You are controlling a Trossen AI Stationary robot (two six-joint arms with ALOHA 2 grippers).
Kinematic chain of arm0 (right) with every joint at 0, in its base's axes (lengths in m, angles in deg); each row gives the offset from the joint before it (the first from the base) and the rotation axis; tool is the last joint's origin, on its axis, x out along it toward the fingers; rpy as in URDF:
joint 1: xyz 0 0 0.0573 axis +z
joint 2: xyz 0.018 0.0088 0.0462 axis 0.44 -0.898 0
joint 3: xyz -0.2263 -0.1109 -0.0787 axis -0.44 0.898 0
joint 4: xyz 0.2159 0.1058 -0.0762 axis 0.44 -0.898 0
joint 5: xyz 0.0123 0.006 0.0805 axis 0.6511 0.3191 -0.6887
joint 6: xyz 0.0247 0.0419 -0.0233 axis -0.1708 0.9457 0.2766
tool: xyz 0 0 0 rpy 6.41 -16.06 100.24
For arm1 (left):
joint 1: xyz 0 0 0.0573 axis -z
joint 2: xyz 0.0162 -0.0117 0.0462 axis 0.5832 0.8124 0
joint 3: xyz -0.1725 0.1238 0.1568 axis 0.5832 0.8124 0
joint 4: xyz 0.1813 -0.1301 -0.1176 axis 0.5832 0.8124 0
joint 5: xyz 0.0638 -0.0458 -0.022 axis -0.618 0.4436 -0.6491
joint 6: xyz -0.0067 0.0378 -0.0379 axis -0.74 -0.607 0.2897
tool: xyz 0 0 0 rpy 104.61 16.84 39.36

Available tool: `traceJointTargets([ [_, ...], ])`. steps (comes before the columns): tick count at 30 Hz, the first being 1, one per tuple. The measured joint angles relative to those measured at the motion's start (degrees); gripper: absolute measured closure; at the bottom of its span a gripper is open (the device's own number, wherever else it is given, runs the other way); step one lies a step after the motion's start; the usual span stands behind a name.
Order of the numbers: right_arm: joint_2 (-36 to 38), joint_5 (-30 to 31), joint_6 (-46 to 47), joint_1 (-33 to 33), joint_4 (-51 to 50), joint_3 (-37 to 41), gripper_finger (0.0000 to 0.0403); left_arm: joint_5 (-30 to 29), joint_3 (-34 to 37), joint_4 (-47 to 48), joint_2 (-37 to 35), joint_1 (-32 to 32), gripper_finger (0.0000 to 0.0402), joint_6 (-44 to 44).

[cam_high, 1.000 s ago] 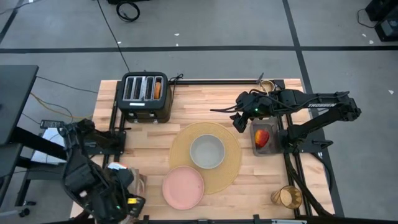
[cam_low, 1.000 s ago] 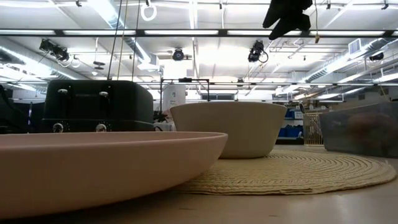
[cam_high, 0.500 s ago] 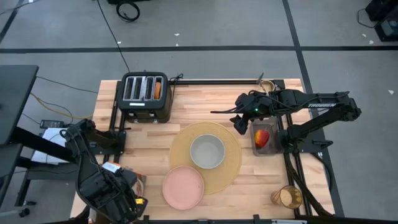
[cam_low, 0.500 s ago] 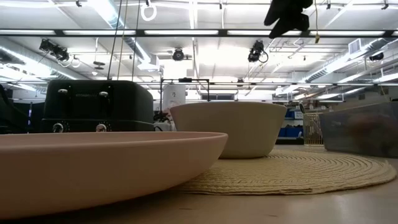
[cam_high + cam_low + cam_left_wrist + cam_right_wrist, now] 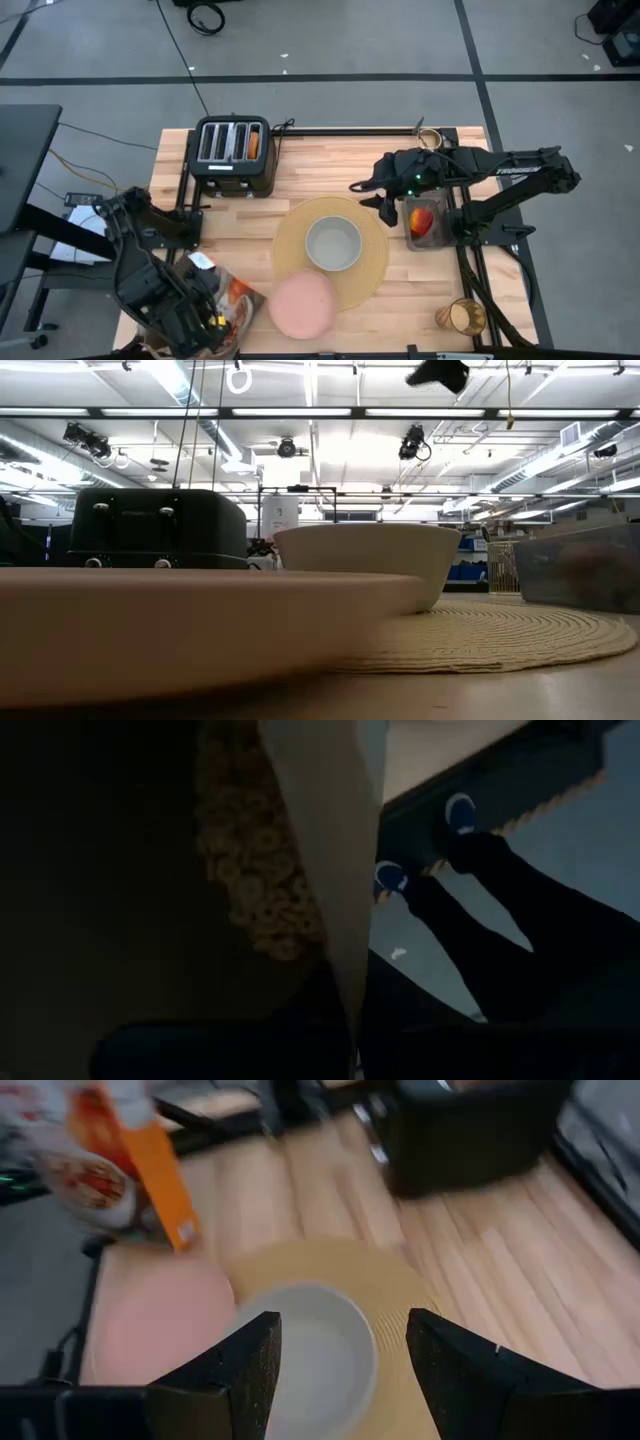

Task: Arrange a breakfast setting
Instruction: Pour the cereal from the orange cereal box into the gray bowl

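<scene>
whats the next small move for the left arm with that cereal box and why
Probably carry the cereal box toward the light grey bowl on the placemat. The left gripper holds the box at the table's near-left corner, beside the pink plate, well short of the bowl, which looks empty. The right gripper hangs open beyond the bowl.

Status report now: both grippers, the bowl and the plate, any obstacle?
Right gripper open, above table beside placemat. Left gripper near front-left corner, holding cereal box. Bowl on placemat, plate overlapping its edge. Nothing blocking.
</scene>
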State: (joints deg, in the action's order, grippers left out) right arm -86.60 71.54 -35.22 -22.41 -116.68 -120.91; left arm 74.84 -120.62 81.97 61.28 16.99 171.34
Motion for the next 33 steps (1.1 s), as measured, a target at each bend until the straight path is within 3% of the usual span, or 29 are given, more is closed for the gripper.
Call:
traceJointTargets([
  [7,-1.9,2.1,-2.6,4.7,11.8,-0.1,0.0124,0.9,0.0,0.2,-3.1,0.5,0.0399,-3.7],
  [13,-11.0,1.8,-2.6,6.9,23.5,-0.1,0.0044,-1.9,0.0,0.2,-4.2,0.2,0.0400,-7.2],
  [17,-20.1,-5.8,-4.1,8.0,38.1,0.0,0.0009,-2.3,0.0,0.1,-4.3,0.2,0.0400,-10.4],
  [22,-30.3,-15.1,0.0,8.1,54.7,0.0,0.0010,-2.2,0.0,0.0,-4.4,1.3,0.0400,-12.0],
  [26,-32.8,-16.6,1.2,9.0,51.4,0.0,0.0018,-1.5,0.0,0.1,-4.4,2.4,0.0400,-11.4],
  [33,-34.1,-10.3,-16.2,16.9,37.0,0.1,0.0029,-1.7,0.0,0.1,-4.4,3.5,0.0400,-11.2],
])
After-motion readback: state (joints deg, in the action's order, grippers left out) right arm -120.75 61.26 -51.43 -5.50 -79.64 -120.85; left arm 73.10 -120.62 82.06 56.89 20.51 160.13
